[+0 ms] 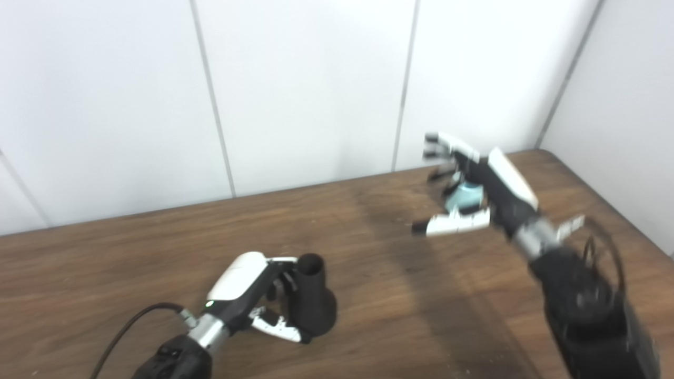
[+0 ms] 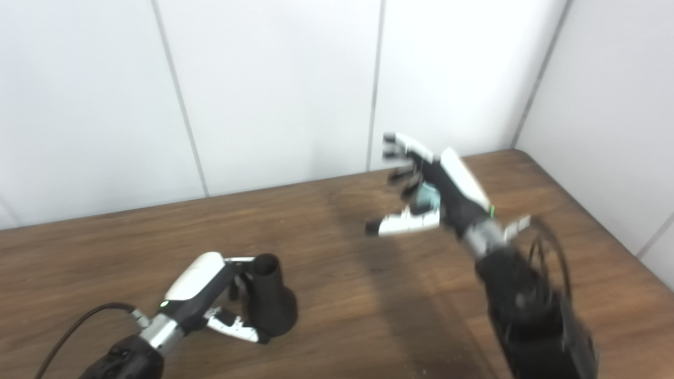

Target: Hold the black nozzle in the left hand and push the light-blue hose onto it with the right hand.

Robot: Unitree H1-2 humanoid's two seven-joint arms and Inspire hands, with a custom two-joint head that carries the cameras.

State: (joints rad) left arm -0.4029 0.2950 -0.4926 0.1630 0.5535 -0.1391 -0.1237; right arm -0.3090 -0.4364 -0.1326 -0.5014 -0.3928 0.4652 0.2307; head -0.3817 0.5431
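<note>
A: Where does the black nozzle (image 1: 311,295) stand?

B: Upright on the wooden table (image 1: 158,252), near the front edge and left of centre, wide base down and open mouth up. The left hand (image 1: 247,295) is wrapped around it from the left: fingers at the narrow upper part, thumb low against the flared base. It grips the nozzle, which rests on the wood.

A: And the light-blue hose (image 1: 466,196)?

B: Far to the right and further back, close to the wall. Only a small pale-blue patch shows, because the right hand (image 1: 474,187) sits in front of and over it. That hand is spread, fingers (image 1: 442,145) reaching up and away, thumb (image 1: 453,223) stretched out low to the left. The picture is blurred there, so whether the palm touches the hose cannot be told; the fingers are not curled on it.

A: Anything between the two?

B: Bare brown tabletop with a dark shadow across it. A black cable (image 1: 126,329) trails from the left wrist, and loops of cable (image 1: 605,252) stand above the right forearm. White wall panels (image 1: 305,89) close the table off behind and on the right.
</note>
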